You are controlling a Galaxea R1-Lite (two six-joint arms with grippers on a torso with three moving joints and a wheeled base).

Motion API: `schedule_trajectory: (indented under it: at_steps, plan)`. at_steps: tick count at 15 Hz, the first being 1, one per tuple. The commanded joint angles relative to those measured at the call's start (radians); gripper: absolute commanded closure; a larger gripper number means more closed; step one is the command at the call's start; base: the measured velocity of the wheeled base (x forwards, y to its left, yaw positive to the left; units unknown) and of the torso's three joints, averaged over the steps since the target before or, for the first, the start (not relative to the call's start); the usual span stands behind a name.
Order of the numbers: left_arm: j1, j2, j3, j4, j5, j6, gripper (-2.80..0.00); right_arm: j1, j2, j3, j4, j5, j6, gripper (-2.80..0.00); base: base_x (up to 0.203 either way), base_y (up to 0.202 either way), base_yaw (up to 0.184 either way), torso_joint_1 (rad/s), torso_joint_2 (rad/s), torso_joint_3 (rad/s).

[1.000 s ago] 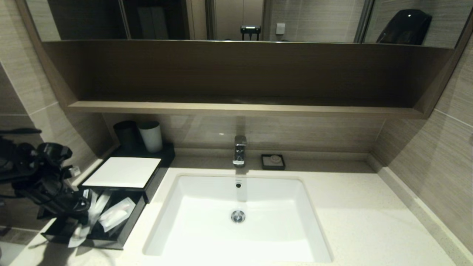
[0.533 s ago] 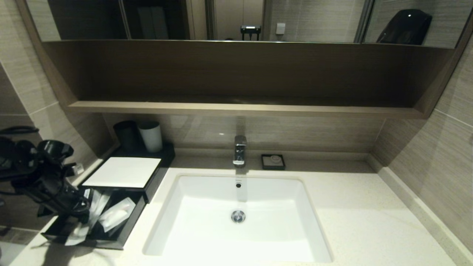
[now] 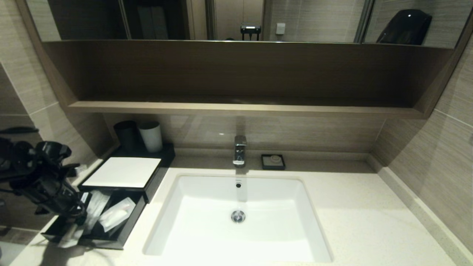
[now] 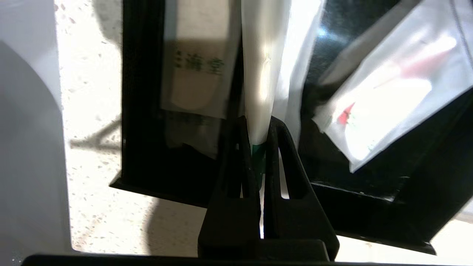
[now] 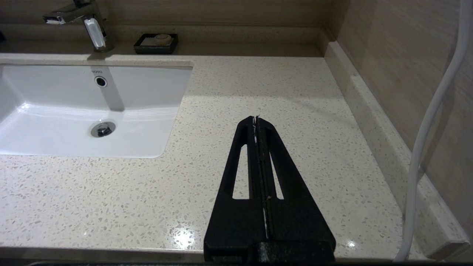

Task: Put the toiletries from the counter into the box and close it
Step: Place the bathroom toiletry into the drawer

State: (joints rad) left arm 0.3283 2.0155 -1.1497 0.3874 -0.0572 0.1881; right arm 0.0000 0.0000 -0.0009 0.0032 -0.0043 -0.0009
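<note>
Head view: the counter [image 3: 351,207] is seen bearing the box [image 3: 122,171], whose open drawer [image 3: 111,242] holds packets. A long white packet [image 4: 262,74] is pinched by the left gripper [image 4: 258,147] above it; the right gripper [image 5: 256,120] is pressed together.

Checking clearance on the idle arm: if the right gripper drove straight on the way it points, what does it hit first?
Probably the bare counter ahead of the right gripper, whose jaws are shut. Nothing stands in that line; beyond it lies the back wall. Depth is unclear.
</note>
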Motion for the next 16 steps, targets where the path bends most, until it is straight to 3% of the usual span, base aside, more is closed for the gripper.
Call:
schedule_trajectory:
  at_steps: [1,11,16]
  plan:
    - [0.013,0.021,-0.016,0.0,0.002,0.013,0.0,0.0,0.0,0.0,0.0,0.0,-0.001,0.0,0.0,0.0,0.0,0.0,0.0,0.0]
    - [0.066,0.088,-0.078,-0.035,0.002,0.147,0.0,0.0,0.0,0.001,0.0,0.0,-0.001,0.0,0.0,0.0,0.0,0.0,0.0,0.0]
    - [0.069,0.088,-0.074,-0.039,0.002,0.168,0.0,0.0,0.0,-0.001,0.0,0.0,0.0,0.0,0.0,0.0,0.0,0.0,0.0,0.0]
